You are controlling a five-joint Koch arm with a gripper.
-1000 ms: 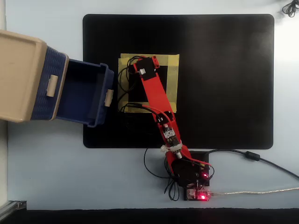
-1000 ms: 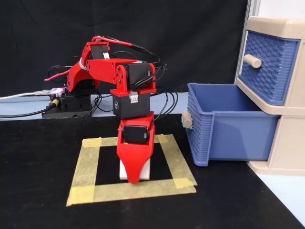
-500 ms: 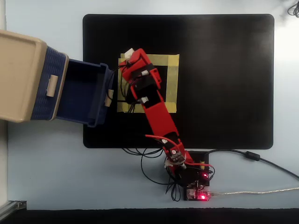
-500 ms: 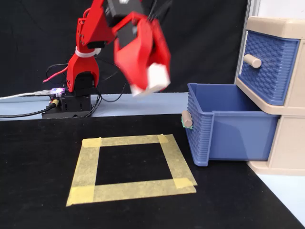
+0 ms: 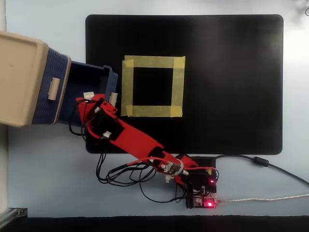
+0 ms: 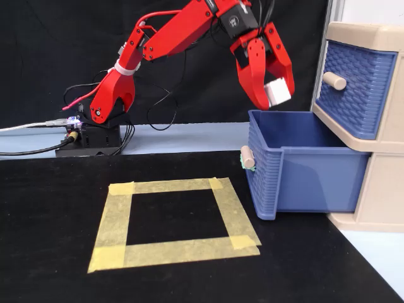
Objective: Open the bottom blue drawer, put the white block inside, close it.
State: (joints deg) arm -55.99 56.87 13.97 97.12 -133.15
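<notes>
Red arm's jaws clamped on one white block [image 6: 277,93], above the pulled-out bottom blue drawer [image 6: 303,169], two drawers total

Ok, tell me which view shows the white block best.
The fixed view: the white block shows clearly, held in the tool above the bottom blue drawer. The overhead view shows only a white sliver beside the arm.

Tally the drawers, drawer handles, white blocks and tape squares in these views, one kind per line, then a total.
Blue drawers: 2, the upper blue drawer and the bottom blue drawer
Beige handles: 2, and
White block: 1
Yellow tape square: 1
Total: 6
</notes>
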